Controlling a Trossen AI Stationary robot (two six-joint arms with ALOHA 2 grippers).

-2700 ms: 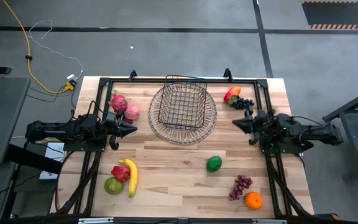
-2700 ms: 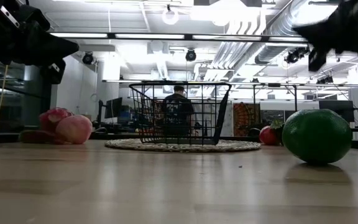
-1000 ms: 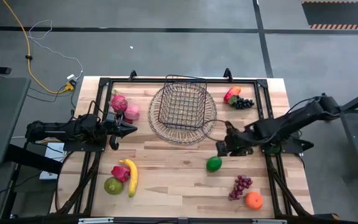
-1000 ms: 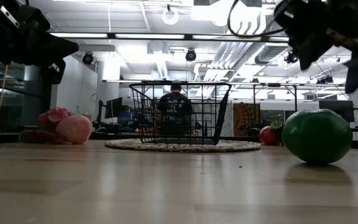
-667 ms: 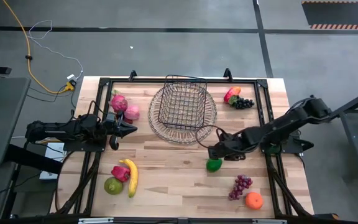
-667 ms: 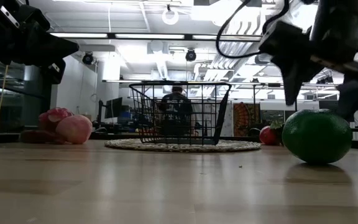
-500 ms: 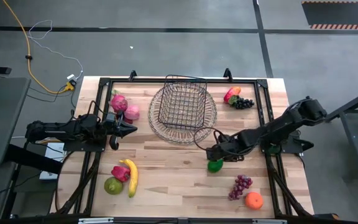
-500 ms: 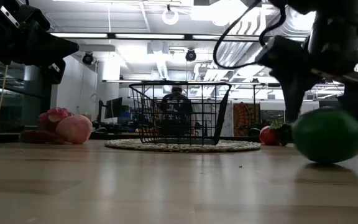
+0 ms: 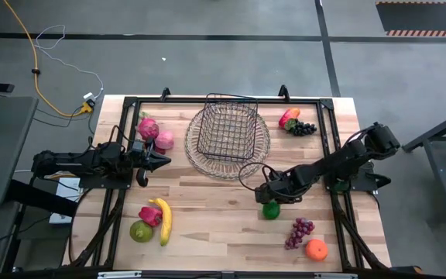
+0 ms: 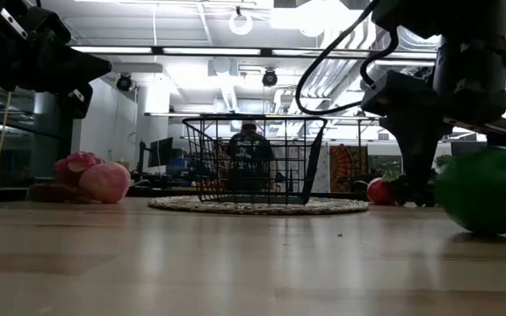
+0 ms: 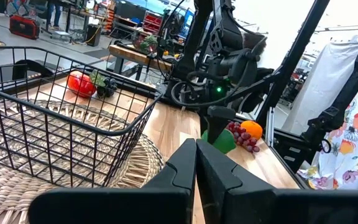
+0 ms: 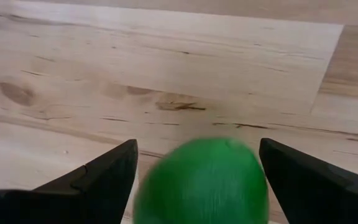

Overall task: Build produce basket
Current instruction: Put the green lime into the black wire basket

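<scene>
Right tool (image 9: 270, 203): fingers spread wide, straddling the green fruit (image 12: 202, 182) without pinching it; lowered over it from its raised position a second ago.
Green fruit: on the tabletop (image 9: 215, 209), shifted slightly nearer and rightward since half a second ago.
Left tool (image 9: 161, 160): fingers pressed together, parked at the left side, unchanged.
Basket (image 9: 228, 128): on the round woven tray (image 9: 200, 159), far centre, unmoved.
Grapes (image 9: 300, 232) and orange (image 9: 315, 249): near right corner, undisturbed.
</scene>
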